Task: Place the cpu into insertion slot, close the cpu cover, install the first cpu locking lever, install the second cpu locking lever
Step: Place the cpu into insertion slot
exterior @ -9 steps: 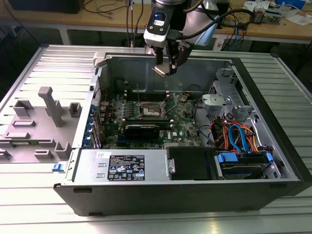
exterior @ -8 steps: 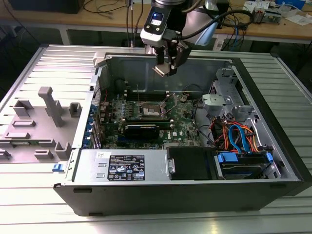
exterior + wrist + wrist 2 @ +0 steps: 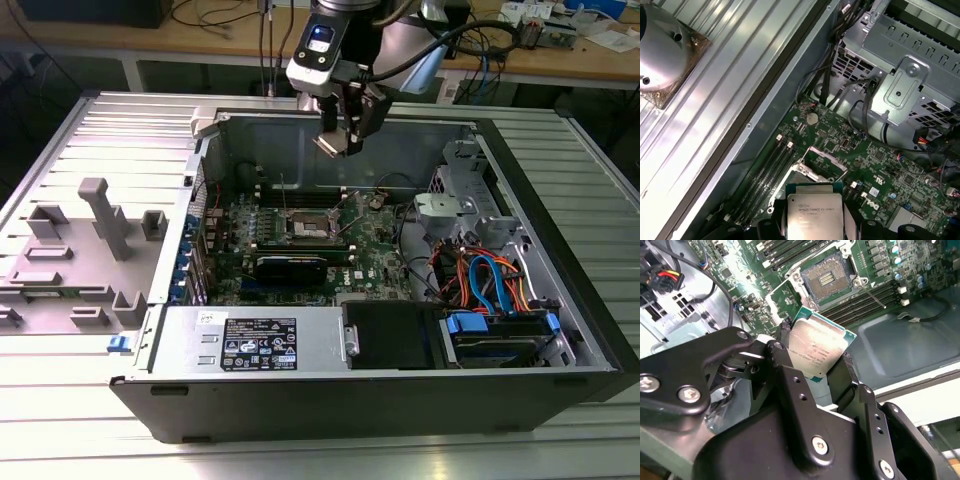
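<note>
**A:** Item one, the hand (image 3: 340, 128). State?

**B:** Closed on the cpu (image 3: 814, 356), which it pinches by opposite edges with the metal top showing. It sits in the upper middle of the exterior view, above the open computer case (image 3: 300, 402) and well apart from the green motherboard (image 3: 375, 262).

**A:** Item two, the insertion slot (image 3: 826, 277)?

**B:** Unoccupied, with the dark pin field bare inside its silvery rim. In the exterior view it lies at frame centre, below the hand.

**A:** Progress?

**B:** Judged early in step one: the chip is carried but not yet seated. Seating, closing the cover and both locking levers are outstanding.

**A:** Other stock?

**B:** Grey fixture blocks (image 3: 100, 215) on the ribbed tabletop (image 3: 60, 420), left of frame.
</note>
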`<state>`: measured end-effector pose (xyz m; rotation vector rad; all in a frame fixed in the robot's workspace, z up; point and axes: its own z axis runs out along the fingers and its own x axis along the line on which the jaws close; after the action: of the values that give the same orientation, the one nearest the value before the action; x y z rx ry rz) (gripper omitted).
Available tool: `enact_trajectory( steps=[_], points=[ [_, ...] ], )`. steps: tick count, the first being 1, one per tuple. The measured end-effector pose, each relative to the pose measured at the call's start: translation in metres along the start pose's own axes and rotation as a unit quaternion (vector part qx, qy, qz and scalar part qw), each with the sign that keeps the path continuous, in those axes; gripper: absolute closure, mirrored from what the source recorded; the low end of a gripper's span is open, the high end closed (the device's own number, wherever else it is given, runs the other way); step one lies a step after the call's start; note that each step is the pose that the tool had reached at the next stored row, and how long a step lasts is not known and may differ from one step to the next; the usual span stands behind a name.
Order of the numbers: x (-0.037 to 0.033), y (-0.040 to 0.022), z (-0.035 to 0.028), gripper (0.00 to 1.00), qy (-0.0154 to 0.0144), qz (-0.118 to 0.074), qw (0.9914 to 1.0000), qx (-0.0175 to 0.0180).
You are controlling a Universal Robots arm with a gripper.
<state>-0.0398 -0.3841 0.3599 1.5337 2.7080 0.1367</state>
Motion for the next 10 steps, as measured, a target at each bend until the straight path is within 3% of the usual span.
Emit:
enact_trajectory(
  steps=[1, 8, 10],
  points=[
    [0.0000, 0.0000, 0.0004, 0.46, -0.0011, 0.012, 0.99992, -0.0003],
    [-0.0001, -0.0008, 0.0099, 0.46, -0.0016, 0.018, 0.99984, -0.0004],
    [-0.0002, -0.0011, 0.0126, 0.46, -0.0033, 0.036, 0.99933, -0.0007]
  ],
)
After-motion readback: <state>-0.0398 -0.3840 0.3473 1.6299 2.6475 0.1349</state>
